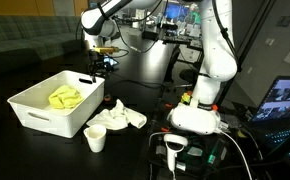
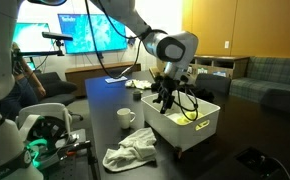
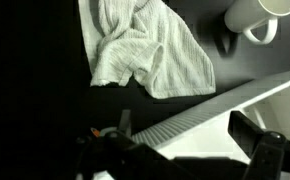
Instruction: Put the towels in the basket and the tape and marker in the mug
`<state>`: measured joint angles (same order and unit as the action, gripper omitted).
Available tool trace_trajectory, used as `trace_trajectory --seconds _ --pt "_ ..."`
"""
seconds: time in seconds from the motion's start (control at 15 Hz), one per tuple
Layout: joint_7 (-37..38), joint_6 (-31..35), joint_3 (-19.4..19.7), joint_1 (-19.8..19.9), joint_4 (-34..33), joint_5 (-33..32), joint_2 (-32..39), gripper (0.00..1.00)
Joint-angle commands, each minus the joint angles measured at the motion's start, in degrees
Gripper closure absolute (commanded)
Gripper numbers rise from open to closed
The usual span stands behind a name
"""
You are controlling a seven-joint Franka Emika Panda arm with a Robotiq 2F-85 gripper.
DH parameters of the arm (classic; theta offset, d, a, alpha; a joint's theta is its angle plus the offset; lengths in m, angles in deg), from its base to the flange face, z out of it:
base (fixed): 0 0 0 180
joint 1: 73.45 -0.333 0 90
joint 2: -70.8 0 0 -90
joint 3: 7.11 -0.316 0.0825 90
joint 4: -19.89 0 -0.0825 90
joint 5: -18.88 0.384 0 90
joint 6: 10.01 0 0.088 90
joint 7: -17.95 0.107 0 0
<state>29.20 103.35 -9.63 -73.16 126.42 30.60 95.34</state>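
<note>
A white basket (image 1: 30, 113) stands on the dark table, with a yellow towel (image 1: 67, 97) lying inside it. Both also show in an exterior view: the basket (image 2: 207, 128) and the yellow towel (image 2: 191, 116). A crumpled white towel (image 1: 116, 116) lies on the table beside the basket, also in the wrist view (image 3: 145, 50). A white mug (image 1: 96, 139) stands near it, seen too in the wrist view (image 3: 253, 15). My gripper (image 1: 97, 68) hangs open and empty over the basket's edge (image 3: 200, 110). I cannot make out the tape or the marker.
The robot's white base (image 1: 197, 112) stands at the table's side, with a small orange object (image 1: 185, 98) against it. Cables and a VR controller (image 1: 174, 150) lie in front. A laptop (image 1: 285, 100) and monitors surround the table.
</note>
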Motion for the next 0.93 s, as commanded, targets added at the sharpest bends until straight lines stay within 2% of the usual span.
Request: trace_trajectory --seconds 0.0,0.2,0.33,0.67,0.87 --pt "-4.3 4.5 0.5 1.2 8.9 3.3 -4.2 0.00" --pt "-6.9 6.9 1.3 1.4 11.9 1.1 -3.8 0.00" --pt "-9.8 9.7 1.9 1.0 12.8 -2.5 -3.0 0.00" --pt "-12.2 17.1 3.0 -0.3 11.9 -14.1 0.2 0.00" --pt "-13.6 22.1 3.0 -0.2 11.0 -18.3 2.2 0.00"
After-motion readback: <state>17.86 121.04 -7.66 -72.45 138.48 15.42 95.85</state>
